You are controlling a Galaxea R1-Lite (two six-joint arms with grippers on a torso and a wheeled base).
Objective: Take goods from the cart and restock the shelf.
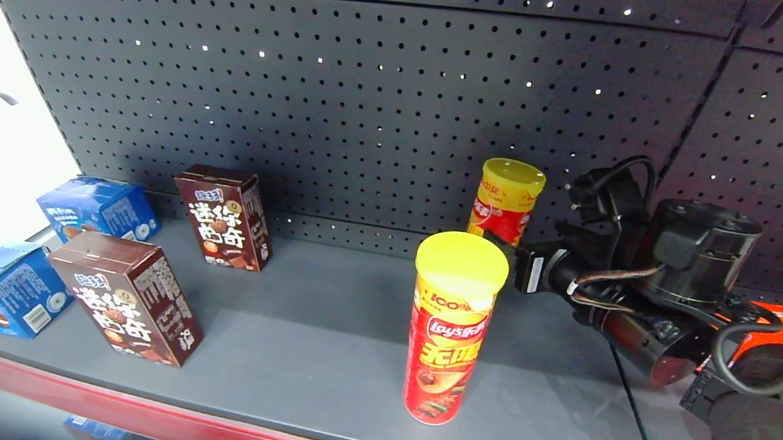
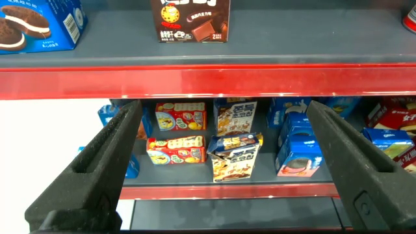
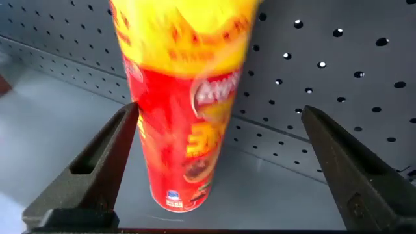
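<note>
- Shelf (image 1: 324, 342) of grey metal, backed by dark pegboard (image 1: 345, 102), seen from the head camera.
- Two tall potato-chip cans with yellow lids stand upright on it. The front chip can (image 1: 453, 325) is near the middle. The rear chip can (image 1: 507, 198) is at about 1 o'clock from it, close to the pegboard.
- The right gripper (image 3: 220, 112) comes in from 3 o'clock, level with the lower half of the rear chip can. Its fingers are spread wide with that can standing between them on the shelf. One finger looks close to the can's side and the other is well apart, so nothing is clamped.
- The left gripper (image 2: 222, 107) is also spread wide and holds nothing. It faces the red front edge (image 2: 208, 81) of a shelf.
- At 9 o'clock from the cans stand two brown chocolate cookie boxes (image 1: 225, 216) and two blue sandwich-cookie boxes (image 1: 98, 208).
- Handling, as a judgement: the can is probably light, with a stiff but crushable cardboard wall and a glossy, slippery surface. Being tall and narrow, it would tip easily. The mid-body or just below looks the best place to grip, squeezing moderately and avoiding the plastic lid.
</note>
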